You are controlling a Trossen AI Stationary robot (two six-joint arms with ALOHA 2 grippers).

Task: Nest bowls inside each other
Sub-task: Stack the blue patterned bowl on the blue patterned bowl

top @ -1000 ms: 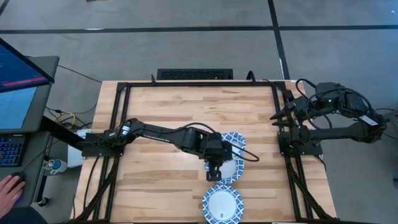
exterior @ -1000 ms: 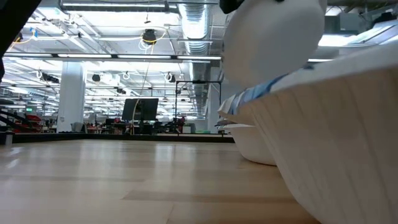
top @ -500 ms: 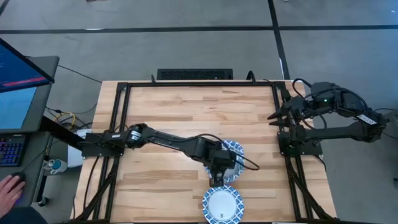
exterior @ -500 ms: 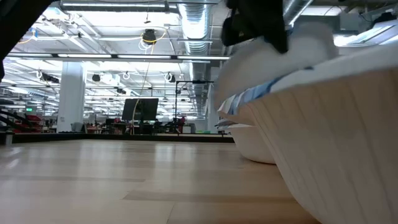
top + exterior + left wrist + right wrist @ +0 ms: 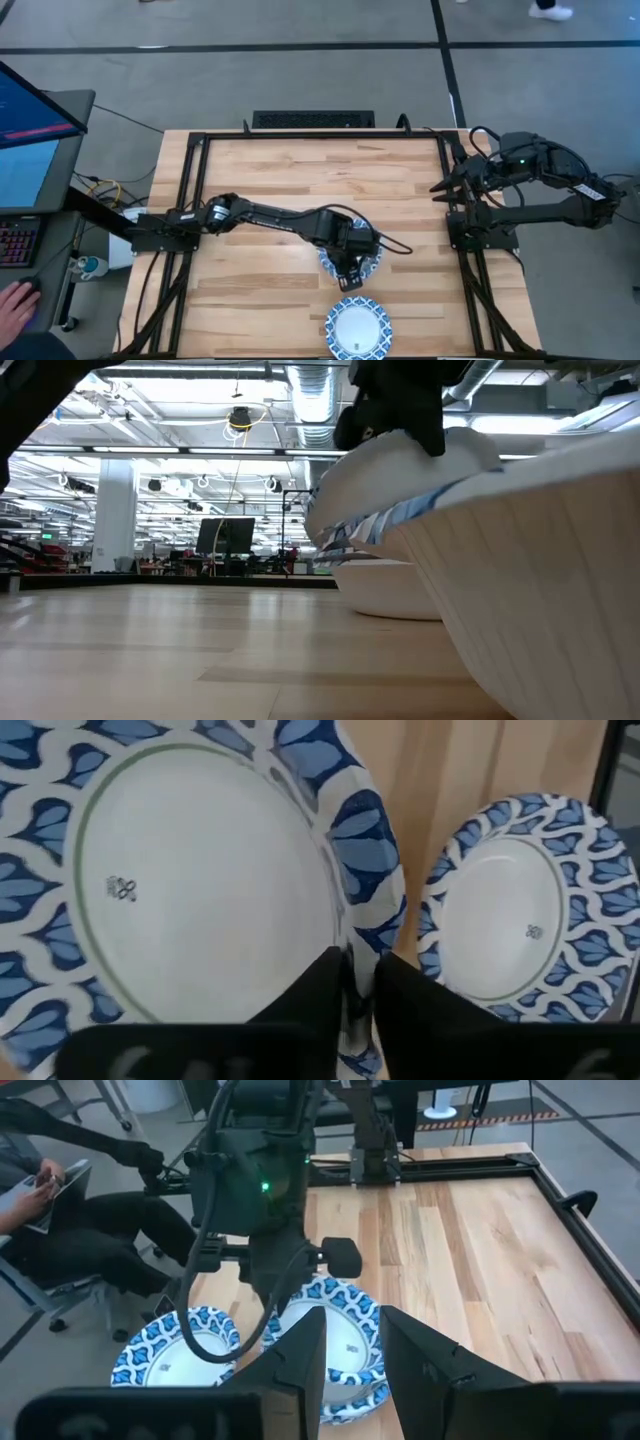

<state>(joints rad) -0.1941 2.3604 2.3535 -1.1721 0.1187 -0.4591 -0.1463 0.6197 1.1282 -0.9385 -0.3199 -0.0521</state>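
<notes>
Centrally, left gripper [image 5: 352,268] pinches a blue-and-white patterned shallow bowl [image 5: 200,880] by its rim. Probably light, stiff, slippery; right gripper [image 5: 441,187] waits open

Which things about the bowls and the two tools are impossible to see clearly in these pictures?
- Stack count: in the high view the left tool covers the held bowl, so bowls beneath cannot be counted.
- Front bowl: the low view's edge cuts it off.
</notes>
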